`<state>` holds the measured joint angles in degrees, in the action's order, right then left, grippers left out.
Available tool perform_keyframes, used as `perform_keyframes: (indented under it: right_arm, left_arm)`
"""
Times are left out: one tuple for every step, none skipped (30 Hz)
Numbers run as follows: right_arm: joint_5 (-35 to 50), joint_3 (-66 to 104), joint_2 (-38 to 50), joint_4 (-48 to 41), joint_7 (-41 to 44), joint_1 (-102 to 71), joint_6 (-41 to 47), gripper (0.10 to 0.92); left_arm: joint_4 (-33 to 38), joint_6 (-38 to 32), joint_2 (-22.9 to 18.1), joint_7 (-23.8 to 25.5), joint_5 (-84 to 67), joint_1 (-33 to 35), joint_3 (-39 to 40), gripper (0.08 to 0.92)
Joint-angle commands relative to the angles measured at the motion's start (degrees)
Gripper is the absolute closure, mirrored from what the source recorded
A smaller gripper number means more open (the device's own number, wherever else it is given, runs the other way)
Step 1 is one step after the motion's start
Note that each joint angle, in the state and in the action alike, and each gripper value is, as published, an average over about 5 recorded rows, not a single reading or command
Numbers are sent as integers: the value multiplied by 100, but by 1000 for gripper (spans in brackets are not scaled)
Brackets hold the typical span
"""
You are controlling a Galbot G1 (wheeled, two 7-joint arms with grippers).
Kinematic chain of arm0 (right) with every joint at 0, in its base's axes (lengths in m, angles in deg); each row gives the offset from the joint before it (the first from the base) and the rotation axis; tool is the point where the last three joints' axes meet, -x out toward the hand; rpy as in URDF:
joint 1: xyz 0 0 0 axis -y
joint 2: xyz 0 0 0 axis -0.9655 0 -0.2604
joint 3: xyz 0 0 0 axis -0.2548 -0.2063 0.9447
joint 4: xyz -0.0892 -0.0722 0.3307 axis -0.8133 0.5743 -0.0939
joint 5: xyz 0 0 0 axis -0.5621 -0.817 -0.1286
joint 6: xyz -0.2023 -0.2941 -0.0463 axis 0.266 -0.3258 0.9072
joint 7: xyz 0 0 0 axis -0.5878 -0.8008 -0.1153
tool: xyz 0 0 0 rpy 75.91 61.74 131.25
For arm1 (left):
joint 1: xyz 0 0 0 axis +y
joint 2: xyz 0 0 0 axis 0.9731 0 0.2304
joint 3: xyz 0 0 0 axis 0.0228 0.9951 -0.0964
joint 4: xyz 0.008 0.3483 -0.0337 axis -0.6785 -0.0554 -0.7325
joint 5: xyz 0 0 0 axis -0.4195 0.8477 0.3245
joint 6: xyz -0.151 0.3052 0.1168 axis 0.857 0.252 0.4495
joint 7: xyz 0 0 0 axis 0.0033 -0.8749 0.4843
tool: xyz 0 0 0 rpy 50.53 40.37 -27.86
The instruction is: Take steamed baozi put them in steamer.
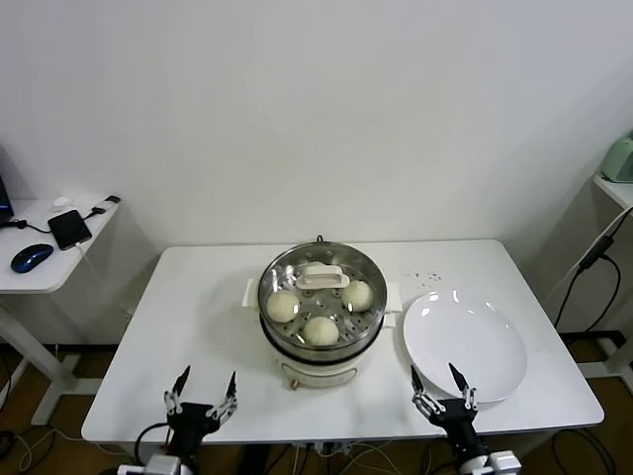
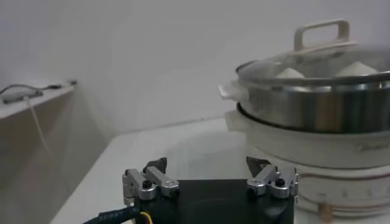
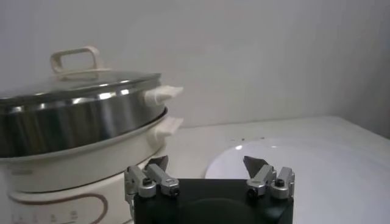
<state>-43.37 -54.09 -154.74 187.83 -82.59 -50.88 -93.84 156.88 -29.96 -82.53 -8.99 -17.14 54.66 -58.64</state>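
The steel steamer (image 1: pixel 321 341) stands mid-table on its white base, covered by the glass lid (image 1: pixel 321 276) with a white handle. Three cream-white baozi show through the lid: one at the left (image 1: pixel 283 306), one at the front (image 1: pixel 320 330), one at the right (image 1: pixel 357 294); a fourth is hidden under the handle. The steamer also shows in the left wrist view (image 2: pixel 317 109) and the right wrist view (image 3: pixel 73 119). My left gripper (image 1: pixel 202 390) is open and empty at the table's front left edge. My right gripper (image 1: pixel 444 386) is open and empty at the front edge, over the plate's near rim.
An empty white plate (image 1: pixel 465 341) lies right of the steamer, also in the right wrist view (image 3: pixel 317 164). A side desk at the far left holds a phone (image 1: pixel 69 229) and a mouse (image 1: pixel 32 257). Cables hang at the right.
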Motion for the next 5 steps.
perform_keyframes:
  right_arm:
    - [-197, -82, 64, 444, -162, -435, 136, 203]
    - [-208, -83, 65, 458, -167, -435, 144, 203]
    - [-215, -81, 64, 477, -166, -435, 154, 203]
    - [-217, -80, 64, 488, -162, -436, 159, 203]
    - [-216, -79, 63, 502, -160, -436, 165, 203]
  left_arm:
    - [152, 384, -60, -77, -374, 368, 13, 177]
    - [161, 390, -70, -79, -376, 370, 15, 177]
    - [172, 386, -76, -80, -374, 377, 15, 177]
    - [177, 385, -78, -81, -375, 380, 15, 177]
    - [182, 379, -79, -81, -373, 385, 14, 177]
